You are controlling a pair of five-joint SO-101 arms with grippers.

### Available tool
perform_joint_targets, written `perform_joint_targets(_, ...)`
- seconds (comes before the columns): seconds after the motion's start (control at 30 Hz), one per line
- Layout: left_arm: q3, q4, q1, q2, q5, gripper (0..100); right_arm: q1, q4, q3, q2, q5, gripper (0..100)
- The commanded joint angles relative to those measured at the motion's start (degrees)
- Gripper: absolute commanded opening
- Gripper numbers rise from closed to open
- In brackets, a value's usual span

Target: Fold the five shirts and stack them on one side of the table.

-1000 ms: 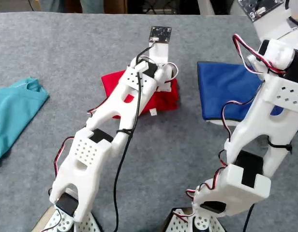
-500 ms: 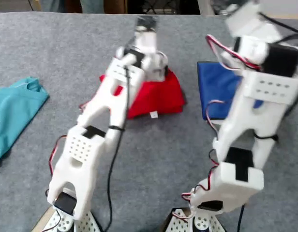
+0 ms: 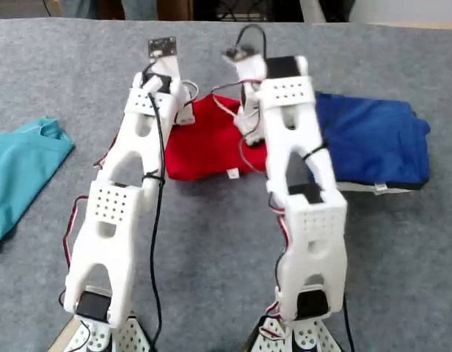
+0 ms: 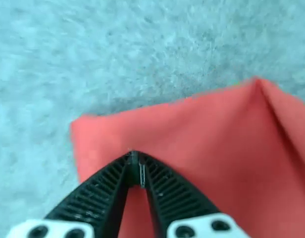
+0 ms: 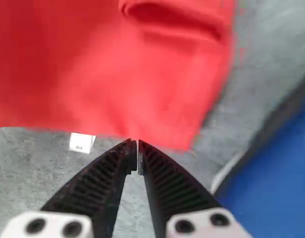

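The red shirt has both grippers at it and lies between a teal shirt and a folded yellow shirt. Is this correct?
Not quite: the folded shirt is blue, not yellow, as the high view shows. The red shirt does lie between it and the teal shirt, with the left gripper and right gripper at it.

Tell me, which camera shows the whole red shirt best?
The high view. There the red shirt lies folded, with most of its outline visible. The left wrist view gives one corner of it up close; the right wrist view gives one edge and its white tag.
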Motion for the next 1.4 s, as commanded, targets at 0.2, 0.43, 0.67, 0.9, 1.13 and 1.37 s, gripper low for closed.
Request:
perform_joint_targets(0.2, -13.49, 0.26, -2.42, 7.82, 0.0, 3, 4.22, -4.57, -0.22, 12.79, 0.0, 1.5)
perform_joint_targets(0.43, -26.24, 10.99, -2.42, 8.09, -3.96, 3, 2.64, 1.23, -2.42, 8.92, 4.4, 1.5)
perform_joint_targets(0.67, -35.91, 20.66, -2.59, 5.27, -12.13, 3, 2.2, 1.05, -1.98, -8.57, 4.84, 1.5)
perform_joint_targets(0.9, -35.82, 22.95, -4.44, 4.04, -15.82, 3, -1.32, -8.53, -0.75, -12.0, 4.84, 1.5)
perform_joint_targets(1.13, -35.65, 23.03, -11.38, 4.13, -18.29, 3, -5.54, -18.02, -2.07, 0.4, 4.84, 1.5)
perform_joint_targets(1.37, -26.42, 23.12, -12.79, 3.52, -19.69, 3, -4.4, -21.01, -15.34, 13.14, 4.84, 1.5)
